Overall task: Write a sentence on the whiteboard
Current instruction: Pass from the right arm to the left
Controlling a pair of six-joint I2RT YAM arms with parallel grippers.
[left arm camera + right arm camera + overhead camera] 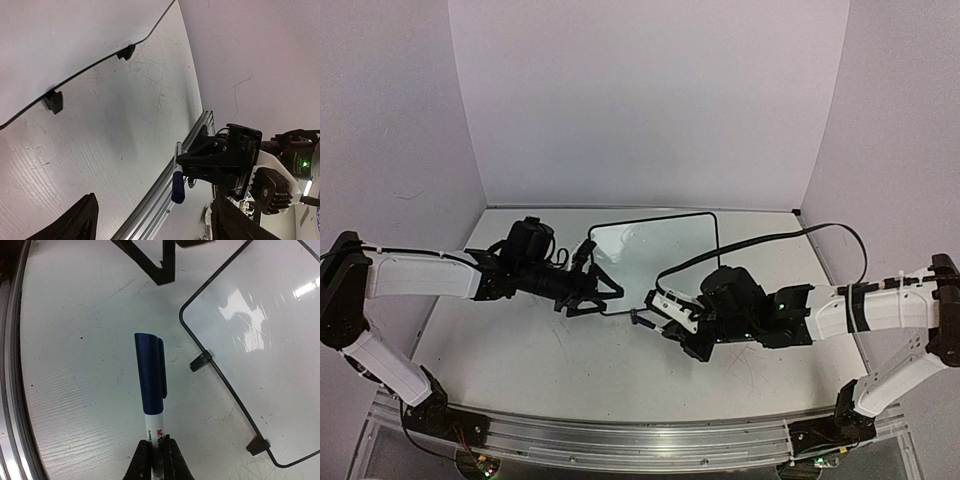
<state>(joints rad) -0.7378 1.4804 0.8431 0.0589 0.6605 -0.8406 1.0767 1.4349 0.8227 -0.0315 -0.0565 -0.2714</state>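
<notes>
The whiteboard [655, 250] lies at the middle back of the table, and no blue sentence shows on it. It also shows in the left wrist view [75, 35] and the right wrist view [265, 340], blank in both. My right gripper [665, 308] is shut on a marker [151, 385] with a white barrel and its blue cap on, held just off the board's near left corner. The marker also shows in the left wrist view [177, 175]. My left gripper [603, 292] is open and empty, facing the marker, beside the board's left edge.
The tabletop [540, 360] is white and scuffed. Two small black feet [201, 360] stick out from the board's near edge. A black cable [800, 235] arcs from the right arm over the board's right side. An aluminium rail [640, 440] runs along the near edge.
</notes>
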